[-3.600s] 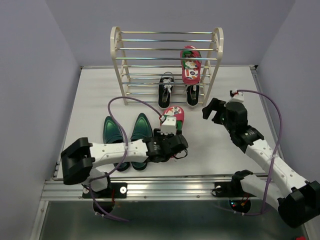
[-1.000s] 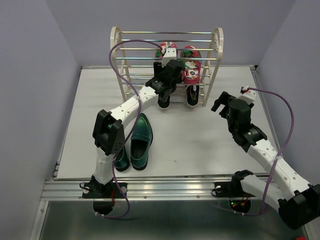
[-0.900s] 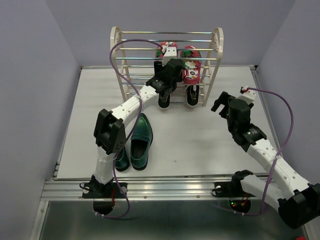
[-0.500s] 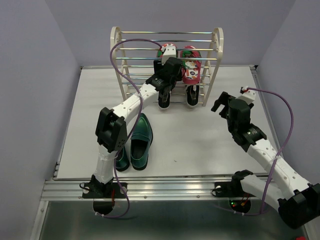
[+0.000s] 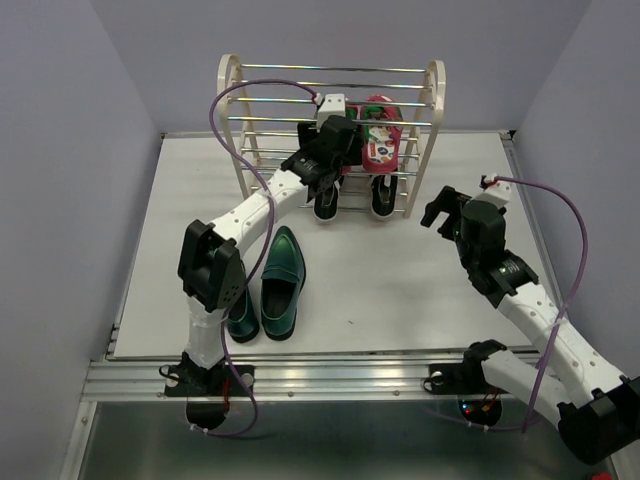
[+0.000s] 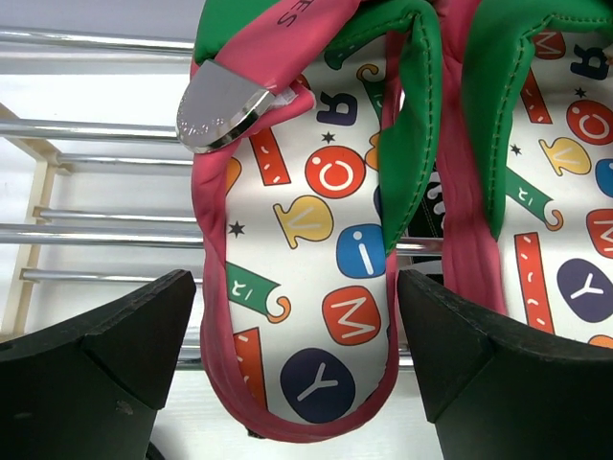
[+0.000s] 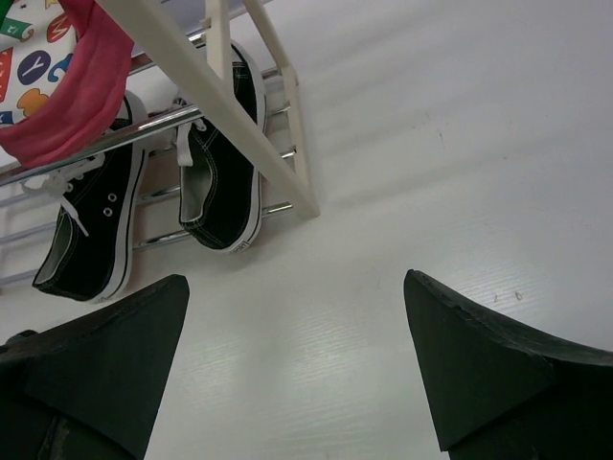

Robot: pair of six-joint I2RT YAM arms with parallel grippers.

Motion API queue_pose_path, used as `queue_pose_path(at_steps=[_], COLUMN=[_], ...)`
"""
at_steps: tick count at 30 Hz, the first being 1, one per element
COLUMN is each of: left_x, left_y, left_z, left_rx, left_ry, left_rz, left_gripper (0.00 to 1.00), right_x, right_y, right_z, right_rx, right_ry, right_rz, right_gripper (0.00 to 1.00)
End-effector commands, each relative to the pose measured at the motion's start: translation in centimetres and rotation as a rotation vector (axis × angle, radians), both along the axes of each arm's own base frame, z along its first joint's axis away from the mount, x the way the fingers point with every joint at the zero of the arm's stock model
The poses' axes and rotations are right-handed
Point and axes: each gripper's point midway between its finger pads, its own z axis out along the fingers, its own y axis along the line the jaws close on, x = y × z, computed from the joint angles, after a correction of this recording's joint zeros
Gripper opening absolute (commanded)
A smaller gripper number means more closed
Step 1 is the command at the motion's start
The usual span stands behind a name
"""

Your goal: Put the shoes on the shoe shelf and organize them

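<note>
The cream shoe shelf [image 5: 235, 100] stands at the back of the table. Two black sneakers [image 5: 327, 200] [image 5: 385, 195] sit on its lowest rods. One red flip-flop [image 5: 383, 140] lies on a middle tier. A second red flip-flop [image 6: 326, 287] lies beside it on the rods, its heel between the fingers of my left gripper [image 5: 335, 135], which stands open around it with a thin gap on the left side. The green loafers [image 5: 283, 280] stand on the table at the front left. My right gripper [image 5: 445, 210] is open and empty, right of the shelf.
The right wrist view shows the shelf's side post [image 7: 230, 105], the sneakers [image 7: 220, 182] and white table beneath. The left arm's purple cable [image 5: 225, 100] loops in front of the shelf's left side. Grey walls enclose the table.
My left arm carried the second flip-flop from the table up to the shelf's middle tier beside the first. In the last second it shifted slightly; the right gripper moved slightly too.
</note>
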Motion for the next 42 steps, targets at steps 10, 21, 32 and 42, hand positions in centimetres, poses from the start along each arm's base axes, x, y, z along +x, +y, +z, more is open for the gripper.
queue_pose_path(at_steps=[10,21,32,42], left_x=[-6.5,-6.7,-6.8,-7.0], left_y=[1.1,1.3,1.5,1.8], left_z=[9.4,6.4,5.6,4.9], left_rx=[-0.153,-0.177,-0.192,-0.208], left_ry=[-0.132,-0.094,-0.103,-0.122], left_rz=[-0.113,-0.086,-0.073,-0.071], left_gripper=[0.99,0.99,0.99,0.99], right_x=[-0.3,2.9,5.0,7.2], right_y=[3.2,4.5,6.1,7.2], right_z=[1.2,3.5,9.1,10.4], right_rx=[0.055,-0.013,-0.245,-0.297], right_ry=[0.0,-0.121,-0.496,-0.575], right_rz=[0.182,0.238,0.36,0.369], right_gripper=[1.0,1.0,0.95,0.61])
